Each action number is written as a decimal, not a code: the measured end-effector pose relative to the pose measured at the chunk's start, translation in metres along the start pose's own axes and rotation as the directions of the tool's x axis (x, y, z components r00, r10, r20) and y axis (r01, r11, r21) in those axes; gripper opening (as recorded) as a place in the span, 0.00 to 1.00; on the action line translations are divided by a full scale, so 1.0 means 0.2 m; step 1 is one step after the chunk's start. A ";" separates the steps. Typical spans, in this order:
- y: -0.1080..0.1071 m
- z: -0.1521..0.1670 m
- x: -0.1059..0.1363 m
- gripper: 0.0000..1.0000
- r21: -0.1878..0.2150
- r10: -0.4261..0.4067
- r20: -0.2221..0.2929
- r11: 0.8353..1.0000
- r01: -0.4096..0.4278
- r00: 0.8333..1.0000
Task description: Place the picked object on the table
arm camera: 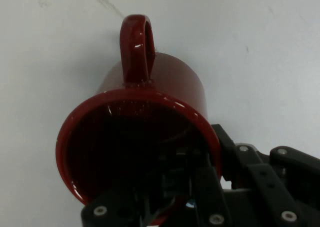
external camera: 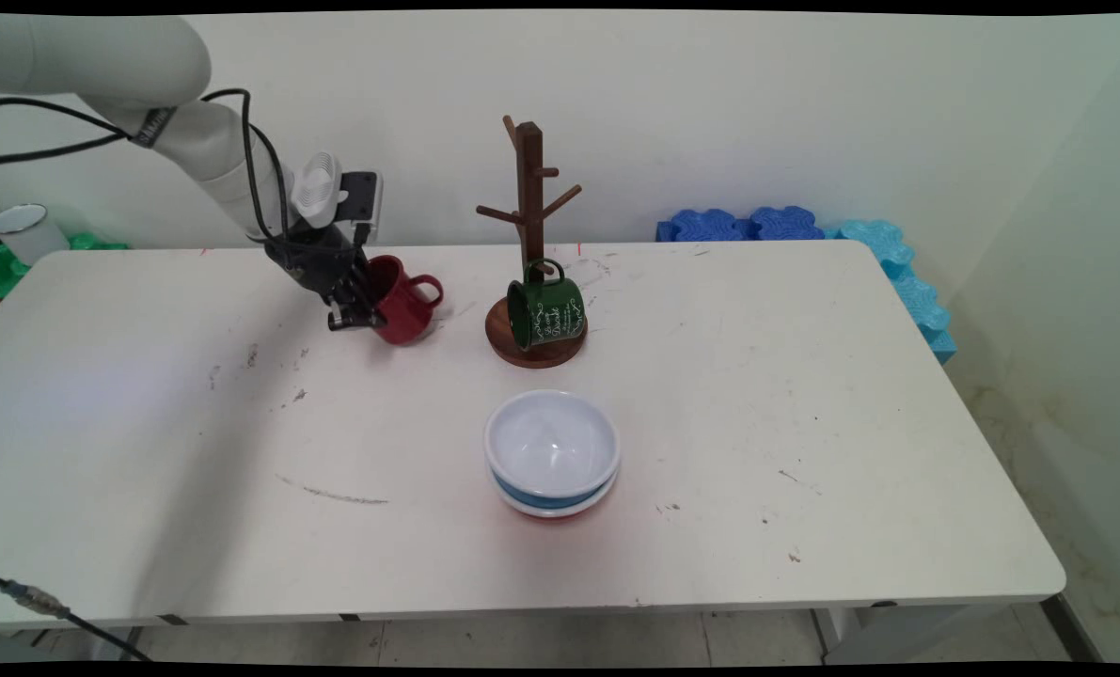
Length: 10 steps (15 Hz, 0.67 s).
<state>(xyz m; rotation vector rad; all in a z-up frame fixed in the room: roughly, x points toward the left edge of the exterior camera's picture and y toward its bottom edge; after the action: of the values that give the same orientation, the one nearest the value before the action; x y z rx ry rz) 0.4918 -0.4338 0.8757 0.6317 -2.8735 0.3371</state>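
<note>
A: Item one, the tool [external camera: 351, 306]?
B: Black, two-fingered, clamped on the rim of the red mug [external camera: 402, 299]: in the hand view one finger [arm camera: 202, 187] sits inside the mouth and the linkage runs down the outside of the wall.

A: The mug's position?
B: Tilted, mouth toward the tool, handle pointing away to the picture's right. It sits at or just above the worktop [external camera: 193, 451], in the far left part. Whether its base touches, I cannot tell.

A: Arm pose?
B: Enters from the upper left, wrist angled down and to the right, black cables hanging from it.

A: Nearby entries?
B: Just right of the mug, a wooden mug tree [external camera: 529, 235], with a green mug [external camera: 545, 315] hung on its lowest peg over the round base. Nearer the camera, stacked bowls [external camera: 552, 453], white over blue over red. Blue foam blocks [external camera: 757, 224] lie at the far right edge.
</note>
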 end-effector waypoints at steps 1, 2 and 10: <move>-0.01 0.01 0.00 0.00 -0.002 0.008 0.002 1.000 -0.008 1.000; -0.01 0.02 0.00 0.00 -0.004 0.013 0.003 1.000 -0.013 1.000; -0.02 0.07 0.01 1.00 -0.010 0.058 -0.001 0.998 -0.058 0.998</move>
<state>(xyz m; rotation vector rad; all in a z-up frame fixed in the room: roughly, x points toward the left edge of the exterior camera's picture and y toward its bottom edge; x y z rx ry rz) 0.4894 -0.4415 0.8625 0.5467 -2.8959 0.3302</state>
